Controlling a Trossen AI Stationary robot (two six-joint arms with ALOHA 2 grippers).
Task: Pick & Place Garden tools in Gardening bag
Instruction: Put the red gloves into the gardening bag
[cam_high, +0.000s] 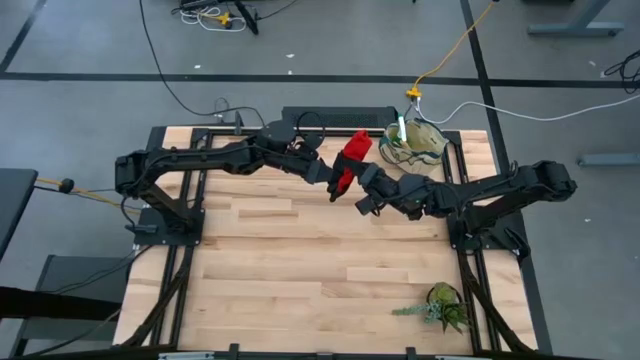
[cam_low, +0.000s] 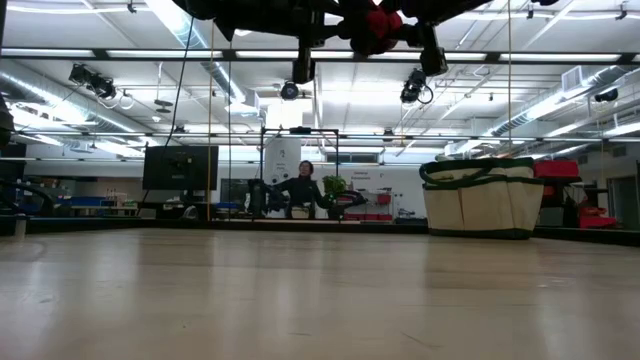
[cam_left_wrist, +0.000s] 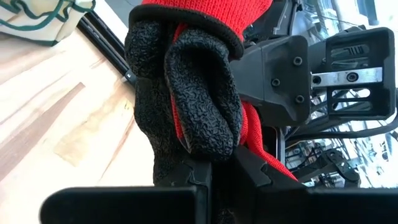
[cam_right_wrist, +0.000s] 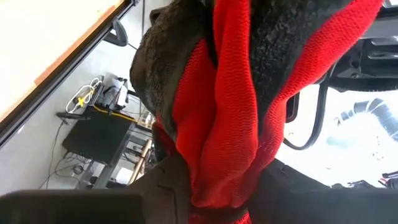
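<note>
Left hand clenched on red-and-black gloves; right hand grasping same gloves, midair.

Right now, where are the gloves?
In the high view the red-and-black gloves hang above the table's far middle, between the left gripper and right gripper, near the gardening bag.

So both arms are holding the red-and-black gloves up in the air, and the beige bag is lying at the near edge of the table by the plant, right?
Not quite. The high view shows the gardening bag at the far edge, on the right arm's side; only the plant sits at the near edge. The gloves do hang between the left gripper and right gripper.
</note>
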